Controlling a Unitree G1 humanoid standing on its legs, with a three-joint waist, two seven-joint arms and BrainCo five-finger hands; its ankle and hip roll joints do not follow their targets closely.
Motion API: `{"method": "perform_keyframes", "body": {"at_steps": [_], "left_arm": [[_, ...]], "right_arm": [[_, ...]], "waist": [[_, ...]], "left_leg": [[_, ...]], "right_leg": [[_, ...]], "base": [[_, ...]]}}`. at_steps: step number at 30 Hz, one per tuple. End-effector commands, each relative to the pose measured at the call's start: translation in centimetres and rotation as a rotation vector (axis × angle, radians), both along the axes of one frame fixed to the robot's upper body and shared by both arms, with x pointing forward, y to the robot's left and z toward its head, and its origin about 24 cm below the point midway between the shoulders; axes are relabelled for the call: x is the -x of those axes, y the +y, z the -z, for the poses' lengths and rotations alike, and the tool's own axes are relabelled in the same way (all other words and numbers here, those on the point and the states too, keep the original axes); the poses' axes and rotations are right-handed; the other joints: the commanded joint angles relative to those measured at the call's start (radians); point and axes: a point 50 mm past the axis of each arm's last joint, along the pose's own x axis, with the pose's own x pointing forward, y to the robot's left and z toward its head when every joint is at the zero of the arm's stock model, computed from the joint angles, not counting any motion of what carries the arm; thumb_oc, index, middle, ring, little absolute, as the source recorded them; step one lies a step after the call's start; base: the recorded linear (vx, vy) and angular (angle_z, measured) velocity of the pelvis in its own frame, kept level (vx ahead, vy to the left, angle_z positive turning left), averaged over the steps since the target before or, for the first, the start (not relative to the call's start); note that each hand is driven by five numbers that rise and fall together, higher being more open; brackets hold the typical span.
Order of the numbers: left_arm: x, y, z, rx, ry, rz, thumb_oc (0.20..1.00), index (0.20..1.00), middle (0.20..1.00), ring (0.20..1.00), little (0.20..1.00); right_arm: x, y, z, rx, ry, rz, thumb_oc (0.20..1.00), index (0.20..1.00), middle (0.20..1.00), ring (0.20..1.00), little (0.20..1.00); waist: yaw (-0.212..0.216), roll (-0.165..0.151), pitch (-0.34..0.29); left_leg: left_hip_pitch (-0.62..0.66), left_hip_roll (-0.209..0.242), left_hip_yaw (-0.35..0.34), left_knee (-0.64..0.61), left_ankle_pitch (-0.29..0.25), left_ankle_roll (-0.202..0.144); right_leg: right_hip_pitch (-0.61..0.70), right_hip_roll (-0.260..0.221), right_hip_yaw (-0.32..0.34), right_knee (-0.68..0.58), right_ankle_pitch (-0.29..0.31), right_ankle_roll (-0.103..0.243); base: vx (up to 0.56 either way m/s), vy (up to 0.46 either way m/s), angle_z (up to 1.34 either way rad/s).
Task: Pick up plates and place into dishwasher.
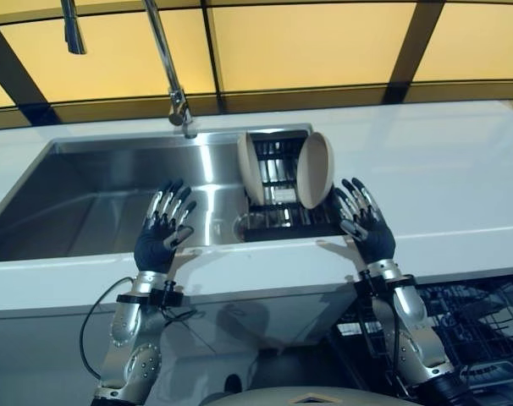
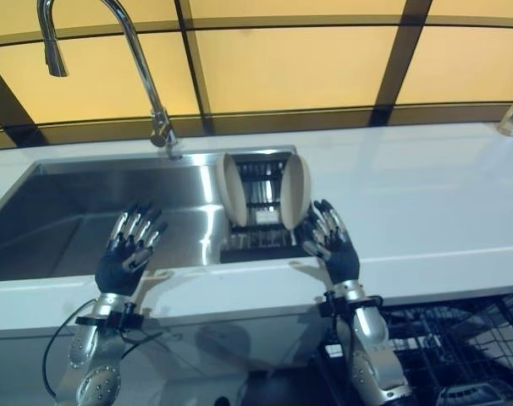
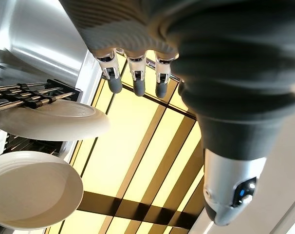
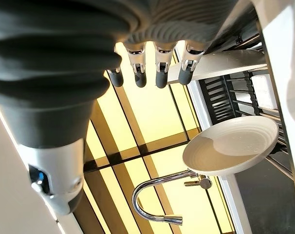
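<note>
Two cream round plates [image 1: 316, 169] are stood on edge in a black wire dish rack [image 1: 278, 216] at the right end of a stainless steel sink [image 1: 96, 203], which is set into a white bench [image 1: 460, 169]. A chrome gooseneck tap [image 1: 168, 68] is mounted behind the sink. A black wire dishwasher rack [image 1: 468, 321] is seen below the bench at right. The left hand [image 1: 162, 233] is held over the sink's front edge, fingers straight and spread, nothing grasped. The right hand [image 1: 365, 222] is raised just beside the right plate, fingers likewise extended, empty.
</note>
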Motion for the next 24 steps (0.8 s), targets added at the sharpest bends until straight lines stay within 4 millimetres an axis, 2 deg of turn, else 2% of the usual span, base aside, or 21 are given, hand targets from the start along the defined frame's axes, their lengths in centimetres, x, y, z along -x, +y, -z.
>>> {"method": "perform_keyframes", "body": {"at_steps": [1, 13, 19, 24], "left_arm": [[0.2, 1.0, -2.3, 0.009, -0.109, -0.042, 1.000, 1.000, 1.000, 1.000, 1.000], [0.4, 1.1, -2.8, 0.025, -0.154, -0.046, 1.000, 1.000, 1.000, 1.000, 1.000], [0.1, 0.9, -4.3, -0.098, -0.247, -0.032, 1.000, 1.000, 1.000, 1.000, 1.000], [-0.8, 1.0, -5.8, -0.226, -0.323, -0.094, 1.000, 1.000, 1.000, 1.000, 1.000]], "right_arm": [[0.2, -0.2, -3.5, -0.052, -0.183, -0.002, 1.000, 1.000, 1.000, 1.000, 1.000], [0.4, -0.1, -3.5, -0.065, -0.176, 0.004, 1.000, 1.000, 1.000, 1.000, 1.000], [0.3, 0.0, -3.4, -0.064, -0.169, -0.010, 1.000, 1.000, 1.000, 1.000, 1.000], [-0.1, 0.5, -3.4, -0.056, -0.168, -0.028, 1.000, 1.000, 1.000, 1.000, 1.000]], "waist": [[0.018, -0.033, -0.004], [0.021, -0.036, -0.002], [0.013, -0.032, -0.006], [0.000, -0.025, -0.010]], "left_leg": [[0.003, 0.014, -0.017, 0.013, -0.098, 0.022], [0.006, 0.012, -0.023, 0.018, -0.101, 0.021], [0.009, 0.014, -0.015, 0.017, -0.099, 0.020], [0.015, 0.016, -0.011, 0.012, -0.096, 0.019]], "right_leg": [[-0.102, -0.011, -0.065, 0.010, 0.068, 0.034], [-0.100, -0.011, -0.064, 0.019, 0.062, 0.033], [-0.100, -0.011, -0.061, 0.018, 0.063, 0.033], [-0.100, -0.007, -0.051, 0.017, 0.065, 0.034]], "base": [[0.00, 0.000, 0.00], [0.00, 0.000, 0.00], [0.00, 0.000, 0.00], [0.00, 0.000, 0.00]]}}
